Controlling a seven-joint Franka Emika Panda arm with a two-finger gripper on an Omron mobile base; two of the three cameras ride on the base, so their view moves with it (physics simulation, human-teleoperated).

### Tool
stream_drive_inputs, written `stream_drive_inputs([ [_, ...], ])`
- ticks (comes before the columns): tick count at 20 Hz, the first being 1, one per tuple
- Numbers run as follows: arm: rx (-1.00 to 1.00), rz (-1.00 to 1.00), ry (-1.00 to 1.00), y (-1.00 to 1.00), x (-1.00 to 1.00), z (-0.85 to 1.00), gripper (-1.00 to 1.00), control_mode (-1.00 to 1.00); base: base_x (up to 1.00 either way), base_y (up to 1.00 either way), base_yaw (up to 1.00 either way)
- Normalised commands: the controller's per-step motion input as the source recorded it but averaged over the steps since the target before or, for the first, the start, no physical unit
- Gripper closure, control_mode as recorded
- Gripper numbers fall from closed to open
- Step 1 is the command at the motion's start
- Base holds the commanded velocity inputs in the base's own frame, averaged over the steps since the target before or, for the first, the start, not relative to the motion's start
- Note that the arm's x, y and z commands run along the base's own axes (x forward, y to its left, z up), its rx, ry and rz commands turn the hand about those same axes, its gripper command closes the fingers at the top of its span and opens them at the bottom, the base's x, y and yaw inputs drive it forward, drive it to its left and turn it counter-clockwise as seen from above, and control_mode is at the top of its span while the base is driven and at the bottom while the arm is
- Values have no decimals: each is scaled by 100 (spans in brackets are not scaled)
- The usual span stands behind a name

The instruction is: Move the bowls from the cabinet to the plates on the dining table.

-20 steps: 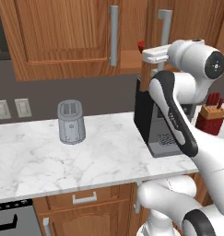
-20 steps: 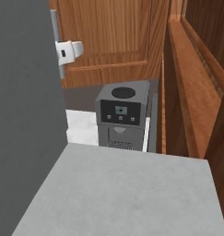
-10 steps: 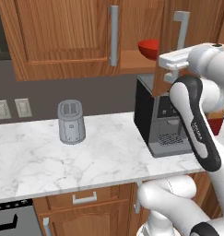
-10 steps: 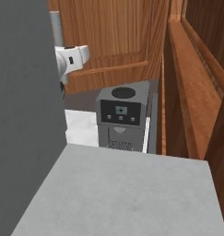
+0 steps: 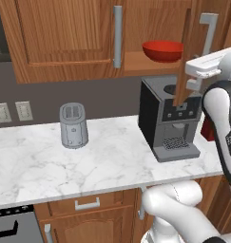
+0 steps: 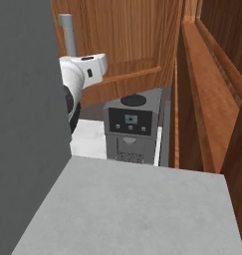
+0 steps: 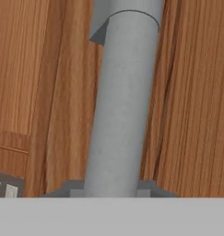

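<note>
cabinet door [image 5: 186, 57] swung wider, red bowl [image 5: 163, 50] exposed

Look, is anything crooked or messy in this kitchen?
Nothing is spilled or broken. The cabinet's right door stands swung open while the left door is shut, showing a red bowl on the shelf. The gripper is at the door's grey handle.

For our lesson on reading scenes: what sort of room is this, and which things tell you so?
Most likely a kitchen: a white grey-veined marble counter carries a black and grey coffee machine and a small grey toaster, below a brown wooden wall cabinet holding a glossy red bowl.
</note>
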Motion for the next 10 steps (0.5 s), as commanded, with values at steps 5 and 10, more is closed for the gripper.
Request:
stream_drive_inputs([
  [5, 0, 1, -4, -28, -45, 14, 100, -100, 0, 0, 0],
  [10, 0, 0, -4, -19, -37, 12, 100, -100, 0, 0, 0],
])
